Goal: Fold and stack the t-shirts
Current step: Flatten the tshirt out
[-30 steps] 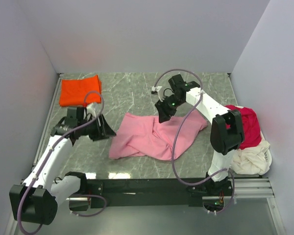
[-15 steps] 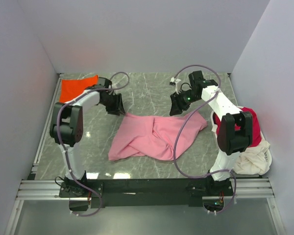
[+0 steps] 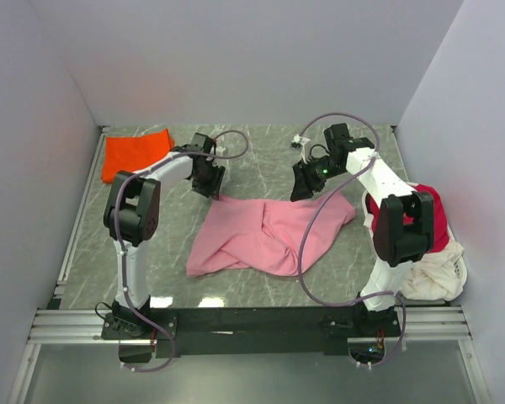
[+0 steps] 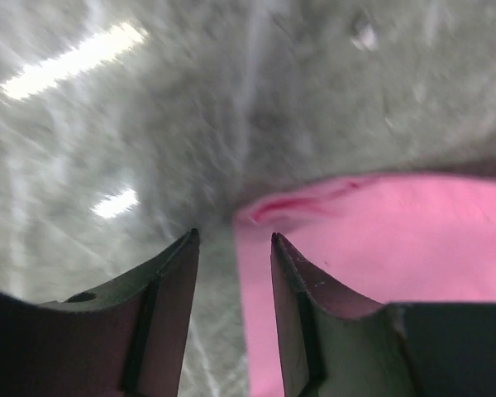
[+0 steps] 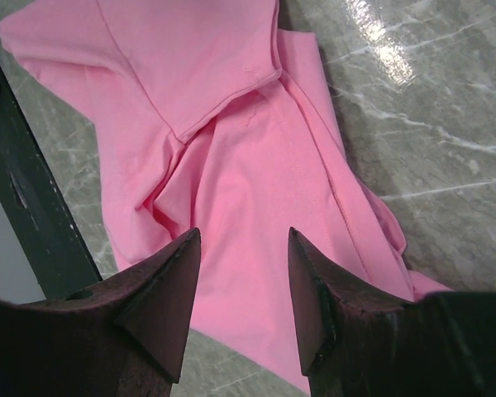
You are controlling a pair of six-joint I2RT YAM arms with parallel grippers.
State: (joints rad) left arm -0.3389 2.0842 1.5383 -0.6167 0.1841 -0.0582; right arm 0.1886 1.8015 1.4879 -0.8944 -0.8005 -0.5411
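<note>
Sliding right, the left gripper [image 3: 212,187] has reached the far corner of the pink t-shirt [image 3: 269,231]. The wrist views show it and the right gripper [image 5: 240,236] parted and empty, over that crumpled shirt lying mid-way on the counter [image 3: 164,227].

Table [image 3: 252,151]: grey marble-patterned top, polished, glossy, reflecting lights. Pink t-shirt [image 3: 261,236]: soft matt cloth, creased, stitched hems. Right gripper [image 5: 242,237] fingers [image 5: 161,302]: black, matt, plastic-looking.
</note>
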